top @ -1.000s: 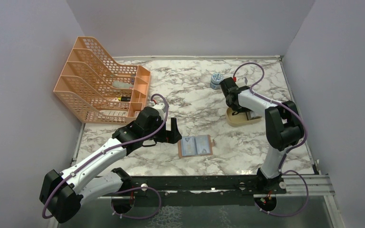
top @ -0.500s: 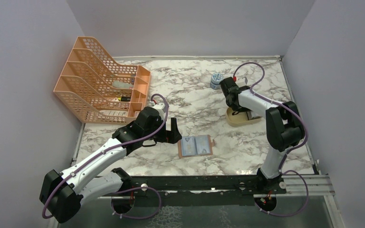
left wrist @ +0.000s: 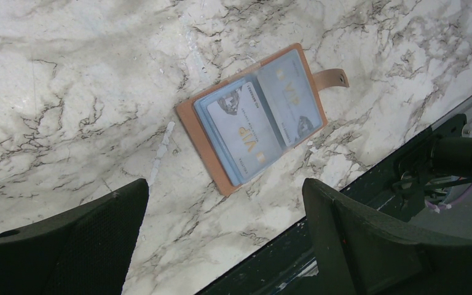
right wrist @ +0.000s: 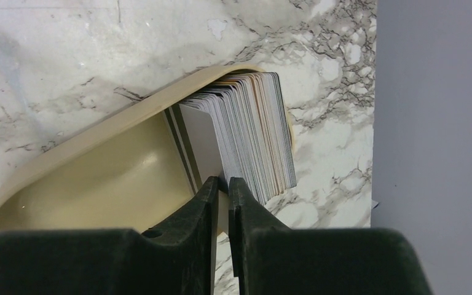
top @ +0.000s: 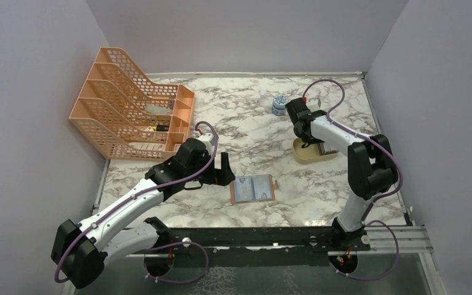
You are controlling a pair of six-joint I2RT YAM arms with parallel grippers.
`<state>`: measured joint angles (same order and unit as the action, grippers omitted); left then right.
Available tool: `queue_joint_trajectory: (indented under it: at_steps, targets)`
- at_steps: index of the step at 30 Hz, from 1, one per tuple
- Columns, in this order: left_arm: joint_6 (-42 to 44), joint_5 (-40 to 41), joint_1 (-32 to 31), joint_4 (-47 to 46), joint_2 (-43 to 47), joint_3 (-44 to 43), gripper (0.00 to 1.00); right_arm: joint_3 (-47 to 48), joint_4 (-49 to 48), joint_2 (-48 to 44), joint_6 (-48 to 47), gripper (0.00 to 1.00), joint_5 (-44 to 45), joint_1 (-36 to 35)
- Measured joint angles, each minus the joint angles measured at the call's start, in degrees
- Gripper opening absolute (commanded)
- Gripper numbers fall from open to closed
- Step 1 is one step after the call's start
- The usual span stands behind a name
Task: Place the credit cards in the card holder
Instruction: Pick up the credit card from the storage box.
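The tan card holder point(top: 253, 188) lies open on the marble near the front edge, with light blue cards point(left wrist: 246, 129) in its clear sleeves and its strap point(left wrist: 332, 78) out to the side. My left gripper point(top: 226, 172) hangs open and empty just left of it; in the left wrist view point(left wrist: 224, 190) the holder point(left wrist: 190, 123) lies ahead of the jaws. My right gripper point(top: 310, 142) is down in the beige oval tray point(top: 304, 155). Its jaws point(right wrist: 222, 181) are pinched on the edge of a grey credit card point(right wrist: 206, 144) at the left end of an upright card stack point(right wrist: 258, 135).
An orange mesh file rack point(top: 132, 110) stands at the back left. A small blue-capped jar point(top: 279, 104) sits behind the tray. The tray's rim point(right wrist: 98, 138) curves round my right fingers. The right wall is close to the stack. A dark rail point(top: 252, 236) runs along the front edge.
The right arm's elbow has shifted slightly to the right while its gripper stays at the tray. The left arm and the card holder have not moved.
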<state>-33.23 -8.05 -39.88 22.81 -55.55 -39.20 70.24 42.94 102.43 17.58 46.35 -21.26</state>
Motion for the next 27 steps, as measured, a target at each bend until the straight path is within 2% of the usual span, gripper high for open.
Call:
queue_joint_trajectory:
  at_steps: [10, 19, 24, 27]
  targets:
    - [-0.9, 1.2, 0.0, 0.0, 0.0, 0.0, 0.99, 0.0, 2.8, -5.5, 0.1, 0.01, -7.2, 0.0]
    - [-3.1, -0.2, 0.0, -1.5, 0.2, 0.1, 0.89, 0.0, 6.4, -16.5, 0.2, 0.01, -15.6, -0.2]
    - [-6.2, -2.8, 0.0, -4.3, 0.5, 0.2, 0.83, -1.2, 5.6, -24.2, 0.3, 0.01, -27.9, -0.6]
    - [-8.4, -4.2, 0.0, -6.1, 0.5, 0.2, 0.80, -4.7, 1.7, -29.8, 1.3, 0.01, -39.1, -0.8]
